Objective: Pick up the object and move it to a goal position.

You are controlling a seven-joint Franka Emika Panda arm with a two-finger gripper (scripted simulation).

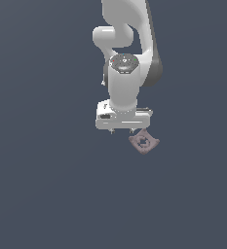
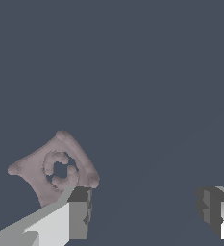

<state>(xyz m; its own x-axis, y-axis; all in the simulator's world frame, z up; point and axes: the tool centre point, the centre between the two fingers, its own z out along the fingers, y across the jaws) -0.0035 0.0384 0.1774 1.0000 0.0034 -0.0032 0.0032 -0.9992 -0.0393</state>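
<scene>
Hovering with fingers (image 2: 80,211) spread wide and empty, the gripper (image 2: 144,211) sat off-target: the object (image 1: 143,141) lay flat just right of centre in the exterior view, beside one finger, not between them. Best play was shifting across, centring, then descending. Plain floor (image 1: 47,194) all round, plenty of room.

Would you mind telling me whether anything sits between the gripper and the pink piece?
Nothing visible does. The gripper is open, and the pink piece lies off to one side, beside one finger rather than between them.
</scene>
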